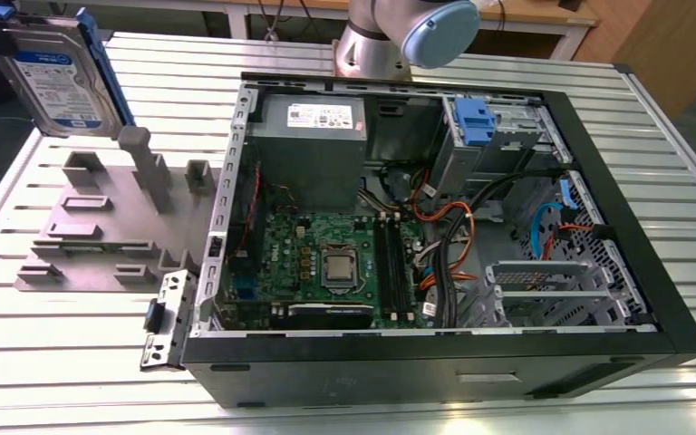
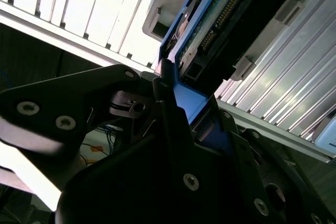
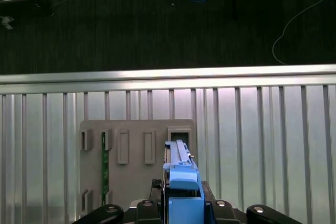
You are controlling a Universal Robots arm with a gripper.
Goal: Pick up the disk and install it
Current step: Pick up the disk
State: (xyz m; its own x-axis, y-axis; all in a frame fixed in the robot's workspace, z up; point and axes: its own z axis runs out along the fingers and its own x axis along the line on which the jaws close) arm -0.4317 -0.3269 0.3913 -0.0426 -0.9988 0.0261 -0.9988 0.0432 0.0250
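Blue bracket plastic is what my pincer (image 2: 173, 98) is pinching, its fingers pressed onto the edge of the disk (image 1: 61, 82). The disk stands upright at the far left of the exterior view, over the far end of the grey holder (image 1: 94, 217). To the right lies the open computer case (image 1: 445, 367), on the slatted metal table (image 1: 58, 362).

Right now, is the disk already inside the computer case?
No, the disk stands upright by the grey fixture at the exterior view's left, outside the open computer case.
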